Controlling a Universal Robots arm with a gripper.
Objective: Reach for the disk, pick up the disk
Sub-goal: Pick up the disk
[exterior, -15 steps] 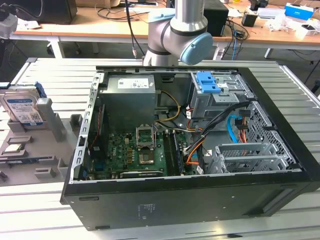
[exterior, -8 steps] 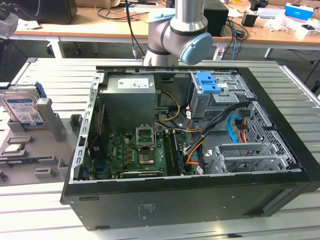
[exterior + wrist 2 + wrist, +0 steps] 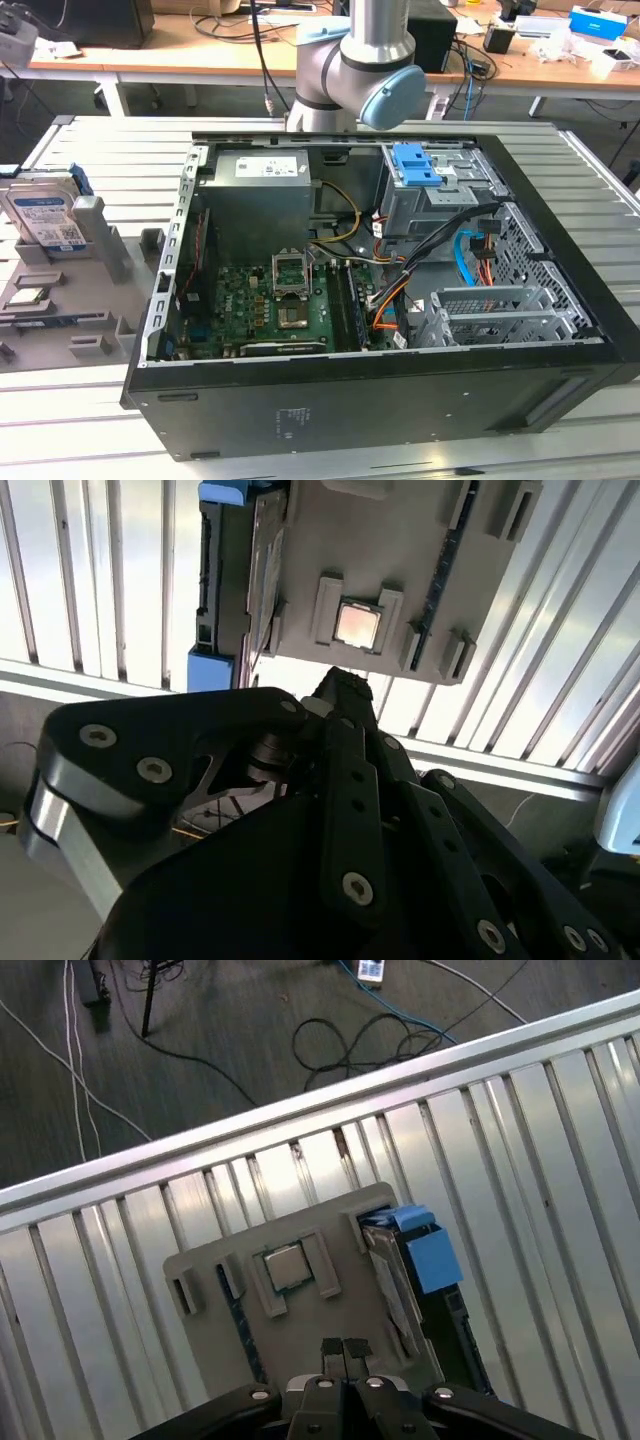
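Note:
The disk (image 3: 45,212) stands tilted in a grey holder (image 3: 95,300) at the exterior view's left, its white-and-blue label facing out and a blue carrier frame along its edge. In both wrist views it appears edge-on, as the disk (image 3: 393,1278) and the disk (image 3: 240,570), at one side of the holder. My gripper (image 3: 343,1346) hangs above the holder with its two fingertips pressed together, shut on nothing. It is off to one side of the disk and well clear of it. The gripper (image 3: 342,687) rises dark in front of the holder.
A processor chip (image 3: 285,1267) sits in a slot of the grey holder (image 3: 215,1260). An open computer case (image 3: 380,280) fills the middle of the slatted metal table (image 3: 100,150). Behind the case stands the arm (image 3: 365,60). Past the table's edge rail (image 3: 250,1120), cables lie on the floor.

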